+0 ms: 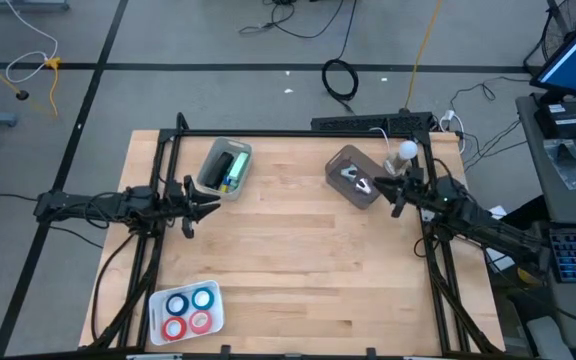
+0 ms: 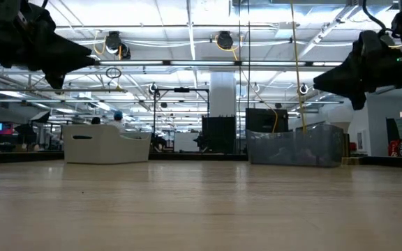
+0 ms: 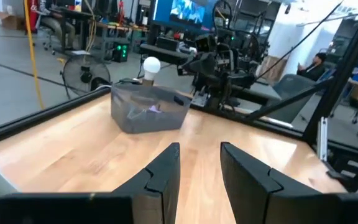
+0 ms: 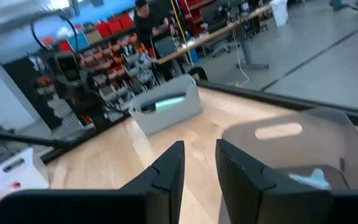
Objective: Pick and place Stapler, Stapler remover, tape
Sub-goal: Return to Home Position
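**A:** Where's your tape [image 1: 188, 311]?
**B:** Four rolls, two blue and two red, all in the white tray [image 1: 155, 315] at the bench's [image 1: 298, 260] front left corner. They sit well apart from both arms.
**A:** And your grippers?
**B:** Your left gripper [image 1: 208, 206] hangs over the left edge with its fingers parted and nothing between them. Your left wrist view shows the gap plainly. Your right gripper [image 1: 396, 193] hangs over the right edge, just beside the dark bin [image 1: 343, 160]. It is released too, and empty.
**A:** Stapler?
**B:** The black stapler [image 1: 233, 168] lies in the gray bin [image 1: 211, 165], near the back edge, left of middle.
**A:** Remover?
**B:** The pale stapler remover [image 1: 356, 180] shapes are inside the dark bin, near the back edge, right of middle. You can tell from above that there are two. A white ball [image 1: 405, 150] stands by the back right corner.
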Controlling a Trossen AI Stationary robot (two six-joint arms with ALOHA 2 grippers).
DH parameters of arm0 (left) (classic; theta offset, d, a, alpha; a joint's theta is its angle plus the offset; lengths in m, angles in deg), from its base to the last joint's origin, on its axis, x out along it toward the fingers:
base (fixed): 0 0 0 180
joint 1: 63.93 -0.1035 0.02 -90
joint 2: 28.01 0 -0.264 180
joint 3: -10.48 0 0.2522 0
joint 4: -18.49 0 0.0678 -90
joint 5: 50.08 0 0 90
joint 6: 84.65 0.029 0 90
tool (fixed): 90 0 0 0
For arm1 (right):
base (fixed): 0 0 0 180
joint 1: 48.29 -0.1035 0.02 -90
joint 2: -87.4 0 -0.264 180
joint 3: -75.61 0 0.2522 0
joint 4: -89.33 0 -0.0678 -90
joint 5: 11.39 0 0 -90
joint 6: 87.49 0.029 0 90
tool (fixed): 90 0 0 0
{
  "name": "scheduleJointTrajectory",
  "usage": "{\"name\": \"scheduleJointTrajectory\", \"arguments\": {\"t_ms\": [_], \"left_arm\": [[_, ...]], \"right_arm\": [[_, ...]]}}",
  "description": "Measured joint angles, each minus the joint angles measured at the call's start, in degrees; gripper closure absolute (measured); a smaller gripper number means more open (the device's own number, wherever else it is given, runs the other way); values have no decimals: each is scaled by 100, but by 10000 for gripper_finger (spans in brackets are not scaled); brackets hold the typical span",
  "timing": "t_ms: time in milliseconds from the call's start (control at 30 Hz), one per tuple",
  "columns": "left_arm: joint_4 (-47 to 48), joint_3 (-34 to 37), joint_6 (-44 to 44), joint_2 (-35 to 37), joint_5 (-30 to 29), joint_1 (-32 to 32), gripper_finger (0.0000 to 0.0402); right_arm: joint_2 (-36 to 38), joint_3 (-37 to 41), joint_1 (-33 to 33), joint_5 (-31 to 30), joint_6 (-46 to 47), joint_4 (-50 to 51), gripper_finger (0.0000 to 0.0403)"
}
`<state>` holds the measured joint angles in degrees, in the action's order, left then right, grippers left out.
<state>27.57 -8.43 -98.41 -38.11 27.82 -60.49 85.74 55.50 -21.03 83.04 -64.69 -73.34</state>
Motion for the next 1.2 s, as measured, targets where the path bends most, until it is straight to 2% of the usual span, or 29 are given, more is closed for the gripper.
{"name": "scheduleJointTrajectory", "arguments": {"t_ms": [100, 300, 467, 667, 833, 1000, 1200], "left_arm": [[21, 0, 46, -1, -208, 2, 282], [-380, 186, 135, 10, -1052, -2, 282], [-453, 221, 459, 215, -886, 0, 282], [509, 227, 271, 795, -701, 0, 282], [576, 227, 563, 983, -208, 0, 282], [574, 293, 478, 985, -75, 2, 282], [454, 337, 647, 983, 18, 2, 282]], "right_arm": [[-3, 27, 2, -22, -121, 11, 319], [1, -21, 15, -177, -327, 112, 318], [1, -154, 15, -168, -425, 488, 318], [15, -455, 15, -162, -514, 1532, 318], [106, -517, 13, -309, -615, 1517, 318], [139, -517, 15, -853, -643, 1555, 318], [139, -517, 2, -870, -731, 1511, 318]]}}
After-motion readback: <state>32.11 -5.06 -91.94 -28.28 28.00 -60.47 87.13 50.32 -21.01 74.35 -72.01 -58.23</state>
